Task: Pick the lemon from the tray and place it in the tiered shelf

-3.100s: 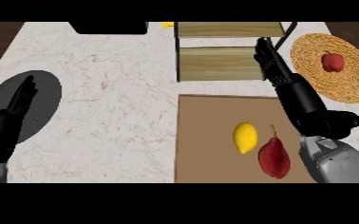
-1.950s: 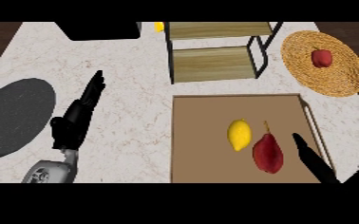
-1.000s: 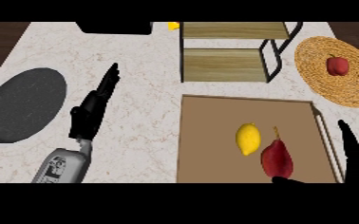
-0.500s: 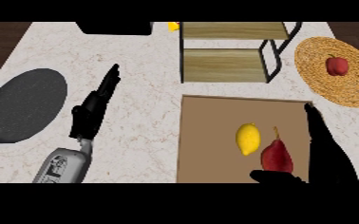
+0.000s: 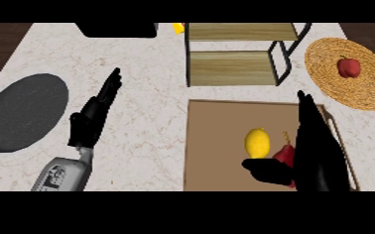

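The tiered shelf (image 5: 238, 54) stands at the bench's far side, beyond the tray (image 5: 212, 144). The right hand (image 5: 311, 144) hovers open over the tray, holding nothing, thumb just below the lemon (image 5: 257, 142). The lemon looks light, hard and smooth, likely to roll, so best taken across its middle.

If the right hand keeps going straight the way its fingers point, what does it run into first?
The right hand points up the picture over the tray. In that line comes the tray's far rim, then bare counter and the shelf's right leg. How high the hand is I cannot tell, so it may pass over the rim.
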`<action>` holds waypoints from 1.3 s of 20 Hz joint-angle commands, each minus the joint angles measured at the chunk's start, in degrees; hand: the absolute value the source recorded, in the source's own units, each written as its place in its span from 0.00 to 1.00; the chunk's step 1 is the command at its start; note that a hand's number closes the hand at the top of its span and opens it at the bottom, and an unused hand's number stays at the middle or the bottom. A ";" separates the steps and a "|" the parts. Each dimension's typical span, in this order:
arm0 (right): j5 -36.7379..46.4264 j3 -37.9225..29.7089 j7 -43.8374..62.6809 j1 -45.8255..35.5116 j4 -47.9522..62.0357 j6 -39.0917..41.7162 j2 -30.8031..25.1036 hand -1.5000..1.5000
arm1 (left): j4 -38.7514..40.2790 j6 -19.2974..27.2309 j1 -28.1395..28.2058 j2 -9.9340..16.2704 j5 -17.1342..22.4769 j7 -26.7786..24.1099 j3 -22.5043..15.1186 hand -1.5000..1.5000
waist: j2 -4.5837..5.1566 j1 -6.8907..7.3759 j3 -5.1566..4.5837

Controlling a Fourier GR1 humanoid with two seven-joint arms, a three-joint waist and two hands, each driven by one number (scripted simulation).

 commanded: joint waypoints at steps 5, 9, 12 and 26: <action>2.79 0.15 13.41 -5.26 6.79 4.87 4.64 0.00 | 0.96 -0.71 -1.81 0.19 0.62 0.17 2.00 0.50 | 0.13 -0.30 0.10; 3.15 0.28 12.75 -5.48 8.41 2.65 4.69 0.00 | 2.07 -2.51 0.98 0.43 0.99 -2.88 1.89 0.50 | 0.12 -0.27 0.11; 3.28 1.28 13.80 -5.71 8.01 2.57 4.71 0.00 | 3.85 -0.64 -2.98 -0.96 -0.46 -0.60 1.94 0.50 | 0.07 -0.69 0.10; 2.22 1.24 13.78 -4.49 13.13 1.61 4.72 0.00 | 1.56 1.01 -0.13 -3.80 -3.14 0.51 -0.33 0.50 | 0.04 -0.58 0.12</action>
